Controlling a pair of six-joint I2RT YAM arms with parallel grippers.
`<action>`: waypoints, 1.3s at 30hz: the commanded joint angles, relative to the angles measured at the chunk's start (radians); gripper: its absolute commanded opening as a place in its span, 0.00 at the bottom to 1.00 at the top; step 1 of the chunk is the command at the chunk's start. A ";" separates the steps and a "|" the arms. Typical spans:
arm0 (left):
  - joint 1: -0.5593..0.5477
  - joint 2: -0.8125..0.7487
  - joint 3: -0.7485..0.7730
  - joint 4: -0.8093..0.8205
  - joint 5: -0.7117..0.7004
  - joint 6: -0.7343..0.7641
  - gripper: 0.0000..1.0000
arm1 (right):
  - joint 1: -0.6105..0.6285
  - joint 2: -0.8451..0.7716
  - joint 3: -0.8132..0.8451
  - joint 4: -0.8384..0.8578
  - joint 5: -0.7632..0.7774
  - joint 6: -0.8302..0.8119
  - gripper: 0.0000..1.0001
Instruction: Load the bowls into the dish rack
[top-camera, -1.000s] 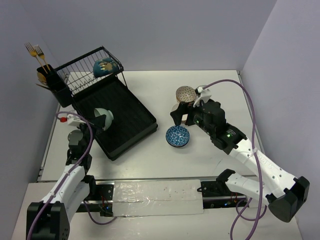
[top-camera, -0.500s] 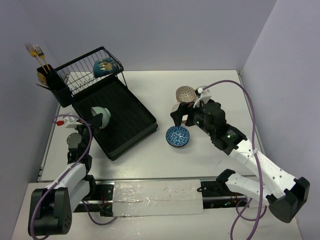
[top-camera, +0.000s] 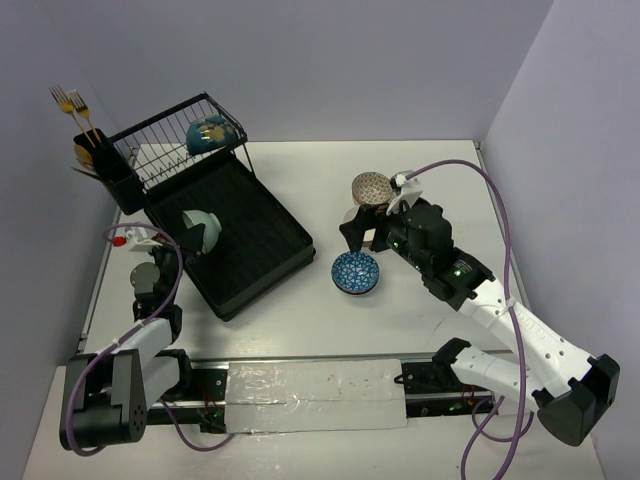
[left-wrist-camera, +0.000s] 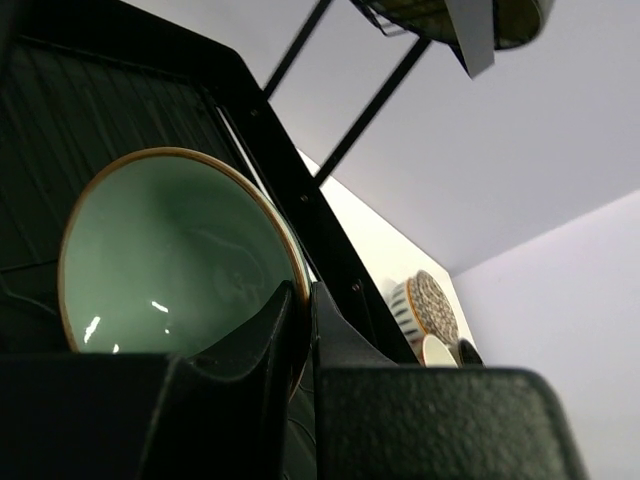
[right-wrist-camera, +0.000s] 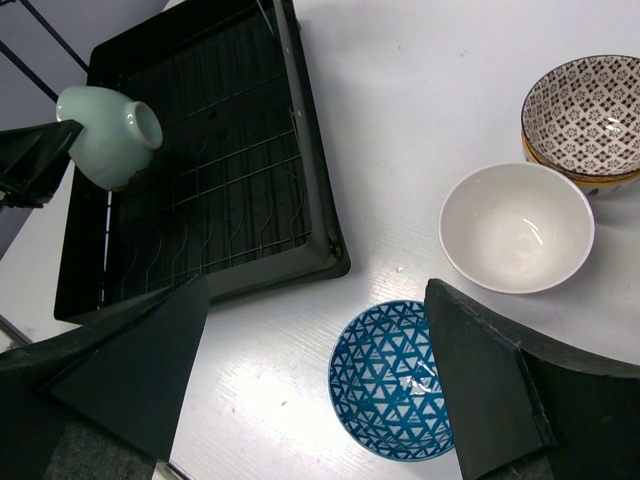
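Observation:
My left gripper (top-camera: 192, 240) is shut on the rim of a mint green bowl (top-camera: 204, 230), which it holds on its side over the dish rack's ribbed tray (top-camera: 255, 225). In the left wrist view the fingers pinch the gold-edged rim (left-wrist-camera: 303, 292) of the bowl (left-wrist-camera: 170, 250). My right gripper (right-wrist-camera: 310, 385) is open and empty above a blue-patterned bowl (right-wrist-camera: 395, 380) on the table (top-camera: 355, 272). A cream bowl (right-wrist-camera: 515, 228) and a brown-patterned bowl (right-wrist-camera: 582, 115), stacked on another bowl, sit beyond it. A teal and gold bowl (top-camera: 212, 135) rests in the wire basket tier.
A black utensil cup (top-camera: 97, 158) with gold forks (top-camera: 70, 100) hangs at the rack's far left. The rack's near corner (right-wrist-camera: 335, 262) lies close to the blue bowl. Walls stand at the back, left and right.
The left arm has shifted slightly, and the mint bowl has moved a little back and to the left over the tray. The right arm has barely moved.

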 joint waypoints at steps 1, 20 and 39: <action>0.003 0.012 0.059 0.156 0.096 -0.011 0.00 | 0.007 -0.013 -0.007 0.047 -0.013 -0.017 0.95; 0.019 0.066 0.017 0.149 0.027 -0.052 0.00 | 0.007 -0.014 -0.012 0.049 -0.010 -0.020 0.95; 0.026 -0.215 -0.023 -0.262 -0.180 -0.085 0.34 | 0.007 -0.016 -0.013 0.048 0.007 -0.014 0.95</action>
